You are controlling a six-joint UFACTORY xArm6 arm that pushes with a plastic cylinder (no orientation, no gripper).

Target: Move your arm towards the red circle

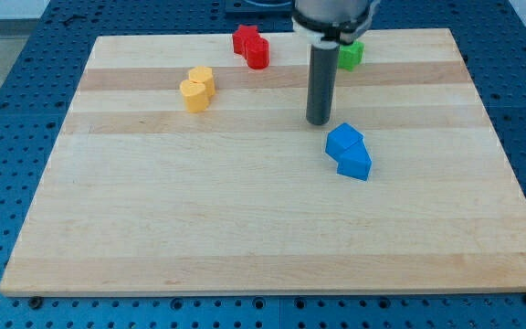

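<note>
The red circle [258, 55] is a short red cylinder near the view's top, just left of centre, touching a red star-shaped block [246, 39] on its upper left. My tip [318, 122] stands on the wooden board [245, 228], to the lower right of the red circle and well apart from it. It is just above and left of two blue blocks, a blue cube-like one [343, 142] and a blue wedge [355, 164], which touch each other.
Two yellow blocks [196, 88] sit together at the upper left. A green block [352, 54] sits at the top, partly hidden behind the rod. The board lies on a blue perforated table [7, 110].
</note>
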